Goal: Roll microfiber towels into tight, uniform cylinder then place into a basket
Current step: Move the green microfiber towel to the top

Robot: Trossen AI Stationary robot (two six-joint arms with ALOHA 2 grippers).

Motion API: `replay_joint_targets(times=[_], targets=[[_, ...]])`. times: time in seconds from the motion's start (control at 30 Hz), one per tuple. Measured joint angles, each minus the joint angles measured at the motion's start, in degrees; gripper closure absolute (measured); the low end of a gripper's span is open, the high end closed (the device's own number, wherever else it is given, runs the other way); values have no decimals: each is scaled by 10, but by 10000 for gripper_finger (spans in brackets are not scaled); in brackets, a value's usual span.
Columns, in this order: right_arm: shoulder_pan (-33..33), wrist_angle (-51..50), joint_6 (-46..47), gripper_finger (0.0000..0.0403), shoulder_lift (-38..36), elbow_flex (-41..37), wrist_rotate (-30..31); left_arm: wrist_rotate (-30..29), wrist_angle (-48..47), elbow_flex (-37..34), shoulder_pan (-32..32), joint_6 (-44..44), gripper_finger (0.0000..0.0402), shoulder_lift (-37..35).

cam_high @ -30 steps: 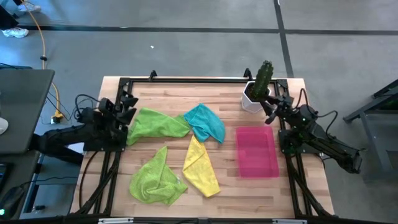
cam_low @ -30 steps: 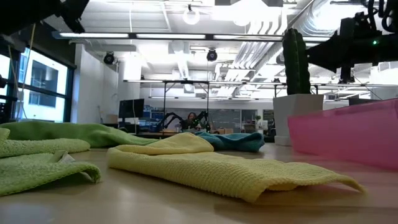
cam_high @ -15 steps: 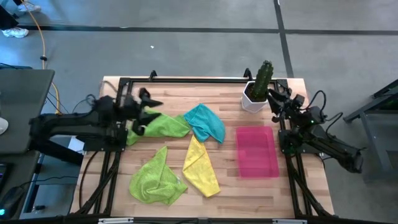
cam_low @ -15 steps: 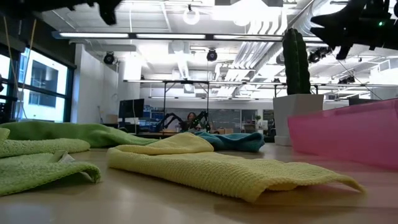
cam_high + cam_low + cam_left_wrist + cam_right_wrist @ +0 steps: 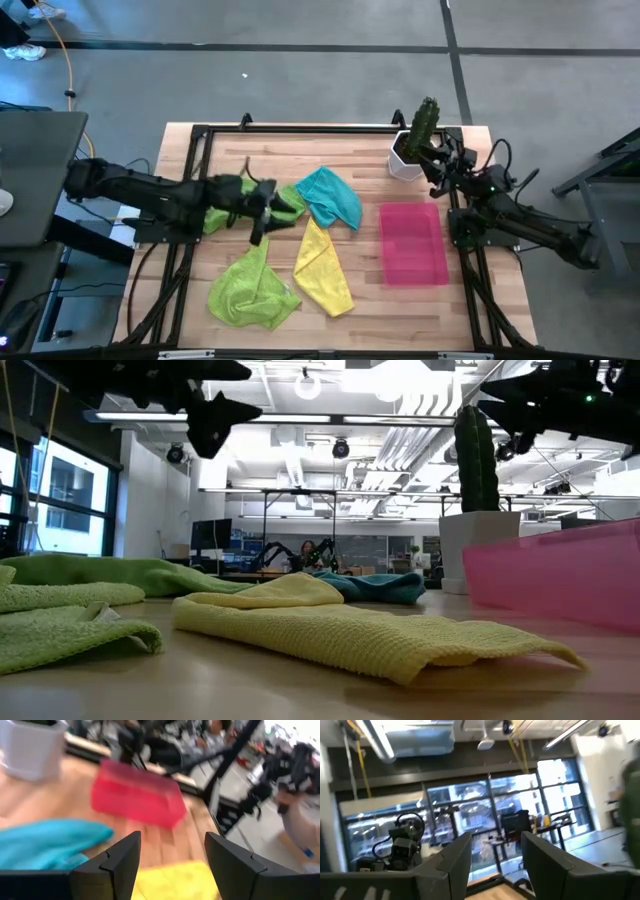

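Above the middle of the bench, the left end effector (image 5: 262, 207) hangs with its two dark fingers spread wide and nothing between them, over the edge of the far lime green towel (image 5: 243, 199) and close to where the yellow towel (image 5: 322, 265) begins. Its wrist view looks past those spread fingers (image 5: 118, 861) at yellow cloth below, the teal towel (image 5: 47, 842) to one side and the pink-red basket (image 5: 137, 794) farther off.

The four cloths lie loose and crumpled on the pale wood, none rolled yet: the teal one (image 5: 332, 196) touches the far green one, the yellow one runs toward the front edge, and the second lime green towel (image 5: 250, 286) lies bunched near the front left. From table height the yellow towel (image 5: 350, 630) shows a nubbly, looped weave and soft folds that slump flat. I judge them light, limp and grippy rather than slick; a pinch on a free corner or hem should lift a single layer, whereas a grab at a bunched middle would likely drag several folds along. Each probably needs spreading flat before rolling.

At the right of the bench stands the basket (image 5: 414, 243), translucent, rigid-looking, low-walled and empty. Beyond it the right end effector (image 5: 432, 165) waits beside the white cactus pot (image 5: 406, 158), fingers parted, holding nothing.
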Motion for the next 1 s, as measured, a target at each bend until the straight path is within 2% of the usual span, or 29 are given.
replay_joint_targets(times=[0.17,0.33,0.47,0.57,0.8,1.0], targets=[[24,-28,-16,238,67,68,-69,5,-48,21,-50,-47,193,38],[96,-129,-86,238,146,156,-70,60,-146,40,-97,-129,193,61],[153,-226,-129,238,215,219,-40,67,-193,40,-147,-192,193,83],[188,-262,-130,238,265,252,-10,62,-218,40,-186,-230,193,108],[260,-261,-125,238,368,279,30,65,-267,40,-269,-274,193,179],[303,-248,-119,238,424,279,84,45,-317,40,-303,-267,193,224]])
